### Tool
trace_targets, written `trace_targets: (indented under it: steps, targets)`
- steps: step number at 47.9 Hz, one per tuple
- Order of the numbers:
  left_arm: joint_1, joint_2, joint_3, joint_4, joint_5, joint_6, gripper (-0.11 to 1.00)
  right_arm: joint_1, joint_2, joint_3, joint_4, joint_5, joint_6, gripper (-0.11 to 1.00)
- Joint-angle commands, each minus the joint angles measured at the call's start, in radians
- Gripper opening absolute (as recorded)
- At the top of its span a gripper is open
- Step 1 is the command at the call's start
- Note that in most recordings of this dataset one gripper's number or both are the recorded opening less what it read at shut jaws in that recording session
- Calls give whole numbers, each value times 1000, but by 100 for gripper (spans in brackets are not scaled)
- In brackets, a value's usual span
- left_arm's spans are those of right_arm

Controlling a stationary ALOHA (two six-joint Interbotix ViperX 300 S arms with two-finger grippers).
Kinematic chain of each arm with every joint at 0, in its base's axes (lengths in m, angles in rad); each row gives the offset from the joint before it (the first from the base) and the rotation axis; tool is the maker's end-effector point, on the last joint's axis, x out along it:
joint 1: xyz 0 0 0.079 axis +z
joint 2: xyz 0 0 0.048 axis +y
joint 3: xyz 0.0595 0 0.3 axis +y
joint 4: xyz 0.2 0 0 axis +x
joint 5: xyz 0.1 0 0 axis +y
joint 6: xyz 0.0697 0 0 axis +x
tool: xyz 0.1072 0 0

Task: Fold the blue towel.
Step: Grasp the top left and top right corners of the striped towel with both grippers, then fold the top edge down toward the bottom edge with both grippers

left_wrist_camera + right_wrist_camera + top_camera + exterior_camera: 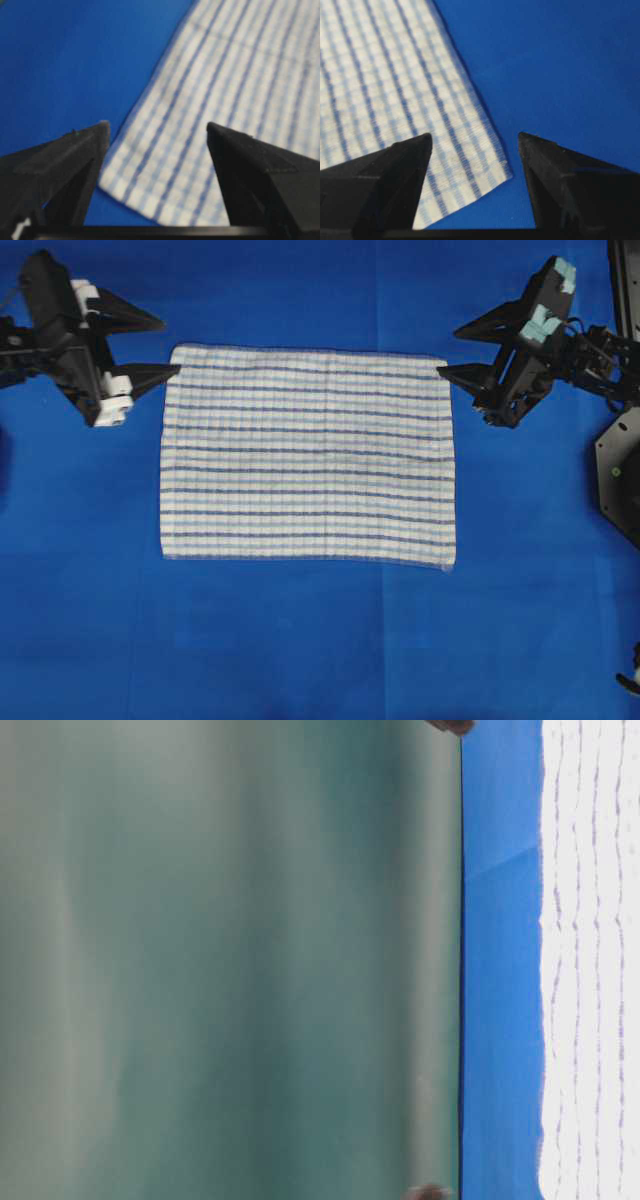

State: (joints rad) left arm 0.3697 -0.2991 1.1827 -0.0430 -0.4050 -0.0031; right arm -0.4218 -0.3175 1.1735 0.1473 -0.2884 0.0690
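Striped woven cloth, the blue towel (308,455) lies flat on the table cover (300,650). Left gripper (152,348) and right gripper (462,352) gape wide at its far corners, holding nothing. Probably light and limp; pinch those corners.

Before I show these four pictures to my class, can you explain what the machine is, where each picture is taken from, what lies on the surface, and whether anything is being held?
It is a robot with two arms, each ending in a two-fingered claw. The overhead view looks straight down: the left gripper and right gripper both stand open at the far corners of the blue towel, a white cloth with blue stripes lying flat on the blue table covering. Two pictures come from cameras on the wrists, looking out between the black fingers at a towel corner. The table-level picture is turned sideways and mostly shows a blurred green backdrop. Nothing is held.
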Motion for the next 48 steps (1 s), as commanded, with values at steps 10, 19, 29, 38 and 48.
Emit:
trace_targets:
  steps: [10,19,29,38,48]
  targets:
    - [38,219,-38,-3,-120,-3,73,-31,153,-6,31,-132,0,71]
    - [52,324,-67,-8,-138,-8,72,-31,245,-9,44,-184,0,70]
    - [67,374,-66,-9,-137,-43,65,-28,291,-17,55,-198,0,65]
    - [67,376,-64,-9,-137,-60,26,-20,293,-17,54,-198,0,38]
    - [67,376,-64,-9,-132,-60,5,-15,293,-18,54,-199,0,4]
